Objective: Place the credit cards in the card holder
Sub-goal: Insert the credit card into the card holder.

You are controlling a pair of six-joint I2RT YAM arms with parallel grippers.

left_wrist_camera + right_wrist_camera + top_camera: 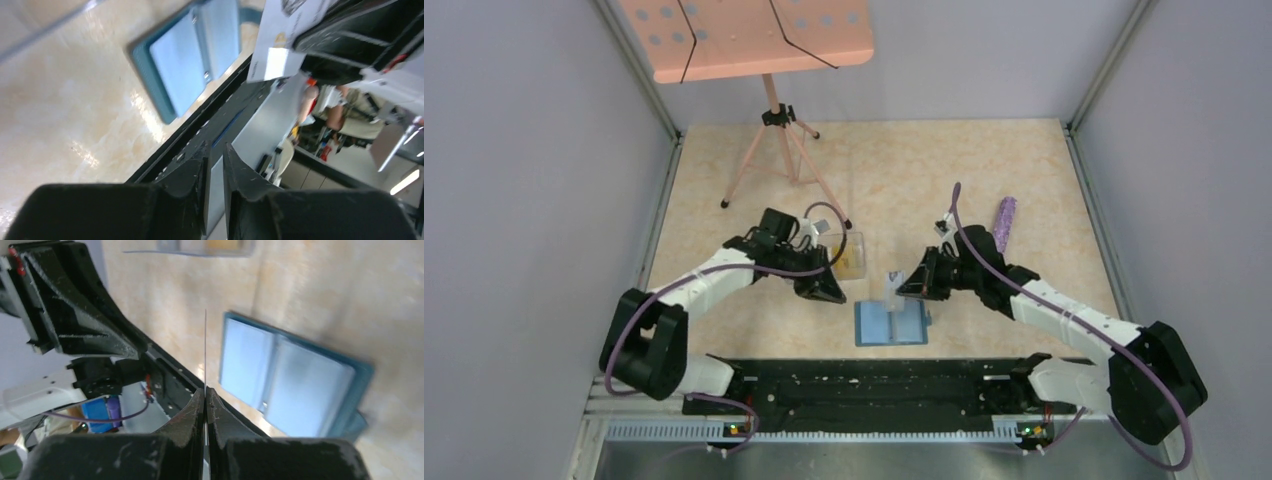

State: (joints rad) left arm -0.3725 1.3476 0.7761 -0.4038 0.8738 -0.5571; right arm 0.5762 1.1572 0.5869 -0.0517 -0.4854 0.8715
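The card holder (891, 323) lies open and flat near the front of the table, teal with lighter blue slots; it also shows in the left wrist view (190, 55) and the right wrist view (290, 375). My right gripper (906, 285) is shut on a pale grey-blue credit card (890, 288), held upright just above the holder's far edge. The card shows edge-on in the right wrist view (205, 350) and flat in the left wrist view (277, 42). My left gripper (829, 291) hovers left of the holder, its jaws a narrow gap apart and empty (216, 152). A yellow credit card (854, 262) lies inside a clear box.
The clear plastic box (848, 252) stands just behind my left gripper. A pink music stand on a tripod (769, 120) is at the back left. A purple stick-like object (1004, 223) lies to the right. A black rail (874, 385) runs along the front edge.
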